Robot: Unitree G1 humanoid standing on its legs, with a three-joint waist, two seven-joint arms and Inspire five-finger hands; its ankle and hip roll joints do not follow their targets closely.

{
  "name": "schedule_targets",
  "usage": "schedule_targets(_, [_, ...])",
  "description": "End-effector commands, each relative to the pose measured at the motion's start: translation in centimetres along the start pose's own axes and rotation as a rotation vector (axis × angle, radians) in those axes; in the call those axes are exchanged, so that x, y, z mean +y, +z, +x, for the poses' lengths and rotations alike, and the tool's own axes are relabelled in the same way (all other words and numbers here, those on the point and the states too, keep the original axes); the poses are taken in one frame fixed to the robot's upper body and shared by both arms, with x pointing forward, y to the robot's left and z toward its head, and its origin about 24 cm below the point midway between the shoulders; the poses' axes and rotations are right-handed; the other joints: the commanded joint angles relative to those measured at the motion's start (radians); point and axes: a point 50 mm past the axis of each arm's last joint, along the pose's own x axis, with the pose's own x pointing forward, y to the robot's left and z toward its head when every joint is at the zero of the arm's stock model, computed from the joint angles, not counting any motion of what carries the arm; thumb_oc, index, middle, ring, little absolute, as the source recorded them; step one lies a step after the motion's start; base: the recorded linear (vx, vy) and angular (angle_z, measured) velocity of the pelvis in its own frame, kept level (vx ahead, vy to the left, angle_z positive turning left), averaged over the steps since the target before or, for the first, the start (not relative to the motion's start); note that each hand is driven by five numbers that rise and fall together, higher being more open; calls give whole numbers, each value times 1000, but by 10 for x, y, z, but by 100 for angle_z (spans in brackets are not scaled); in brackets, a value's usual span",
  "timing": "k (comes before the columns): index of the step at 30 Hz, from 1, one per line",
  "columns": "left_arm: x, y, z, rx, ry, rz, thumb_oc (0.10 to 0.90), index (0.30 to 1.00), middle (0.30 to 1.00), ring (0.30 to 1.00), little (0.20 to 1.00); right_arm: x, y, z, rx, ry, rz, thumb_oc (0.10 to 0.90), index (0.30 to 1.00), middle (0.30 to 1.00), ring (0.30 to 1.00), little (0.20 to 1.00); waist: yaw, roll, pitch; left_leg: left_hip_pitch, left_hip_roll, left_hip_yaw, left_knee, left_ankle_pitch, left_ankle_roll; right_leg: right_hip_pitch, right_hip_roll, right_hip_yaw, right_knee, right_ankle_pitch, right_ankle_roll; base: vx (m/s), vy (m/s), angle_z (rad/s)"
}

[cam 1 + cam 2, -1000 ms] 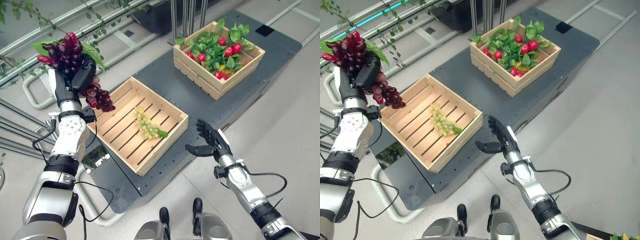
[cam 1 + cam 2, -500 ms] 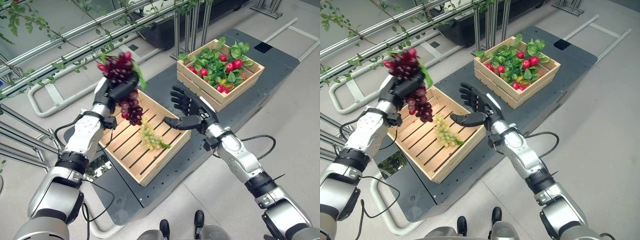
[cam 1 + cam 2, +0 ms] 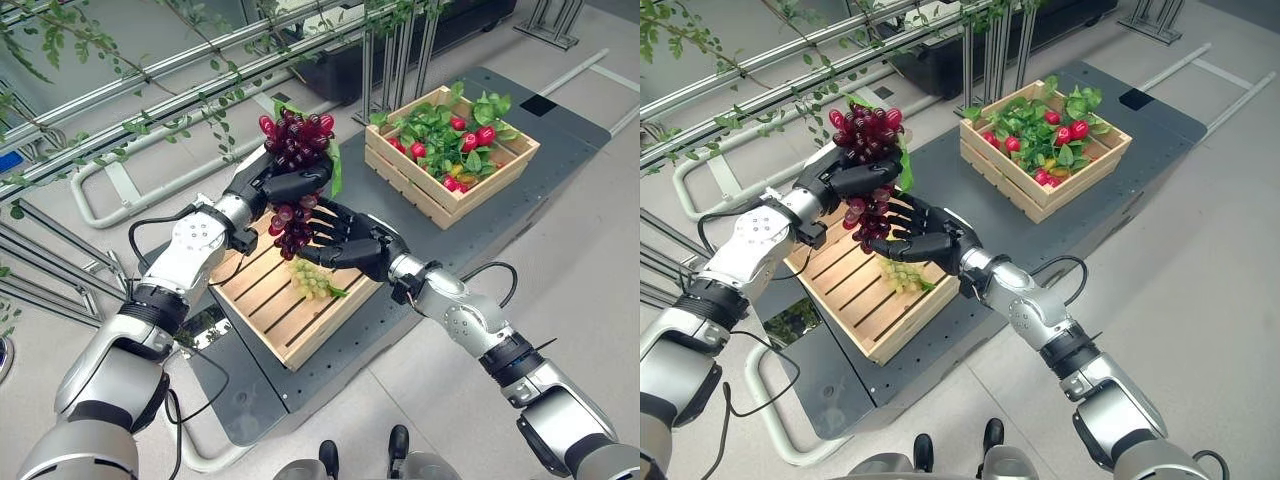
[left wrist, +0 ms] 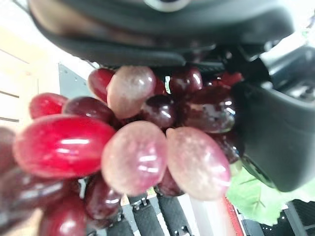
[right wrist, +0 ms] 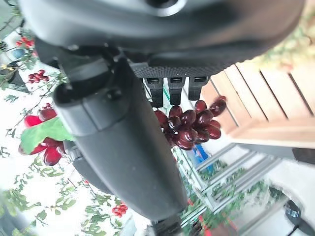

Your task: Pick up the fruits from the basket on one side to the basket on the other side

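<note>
A bunch of dark red grapes (image 3: pixel 295 140) with a green leaf hangs in the air over the near wooden crate (image 3: pixel 300 335), and my left hand (image 3: pixel 285 186) is shut on it; the grapes (image 4: pixel 133 147) show close up past its fingers. My right hand (image 3: pixel 352 246) is open, its fingers spread right beside the bunch's hanging lower end (image 5: pixel 189 123). Whether they touch it I cannot tell. A small bunch of green grapes (image 3: pixel 312 282) lies on the near crate's slats. The far crate (image 3: pixel 440 205) holds red fruits among green leaves.
Both crates stand on a dark grey platform (image 3: pixel 400 300) with pale floor around it. Metal rails with green vines (image 3: pixel 150 75) run along the back left, close behind my left arm. A black frame (image 3: pixel 400 40) stands behind the far crate.
My left hand has carried the red grapes right, over the near crate's middle. My right hand has moved left and closed in beside the bunch. The camera shifted a little.
</note>
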Motion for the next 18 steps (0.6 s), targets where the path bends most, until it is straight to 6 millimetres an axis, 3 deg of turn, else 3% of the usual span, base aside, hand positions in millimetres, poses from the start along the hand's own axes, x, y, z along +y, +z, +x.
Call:
schedule_targets(1, [1,57,20,-237,-16,50,400,300,300,300,300,41,-10,27,-15,178,229,800,900,900,900,900,34,-16,-269,-62,-24,-18,-15,-3,-41,28,-46,9,1,-64,17,16,-27,4])
schedule_targets(4, [-5,57,21,-240,-41,45,400,300,300,300,300,45,-10,28,-36,196,262,800,900,900,900,900,37,-16,-271,-61,-22,-20,-15,-3,-41,31,-45,7,1,-67,15,5,-8,1])
schedule_targets(9, [-13,50,20,-213,-74,65,400,300,300,300,300,57,8,31,-147,254,307,800,900,900,900,900,41,-16,-272,-58,-22,-27,-15,-5,-40,35,-44,7,1,-70,15,9,-10,3])
schedule_targets(18, [-10,32,16,-146,-88,65,400,300,300,300,300,55,32,27,-256,246,290,800,900,900,900,900,37,-19,-279,-56,-20,-26,-15,-8,-37,34,-44,13,1,-70,16,3,-3,1])
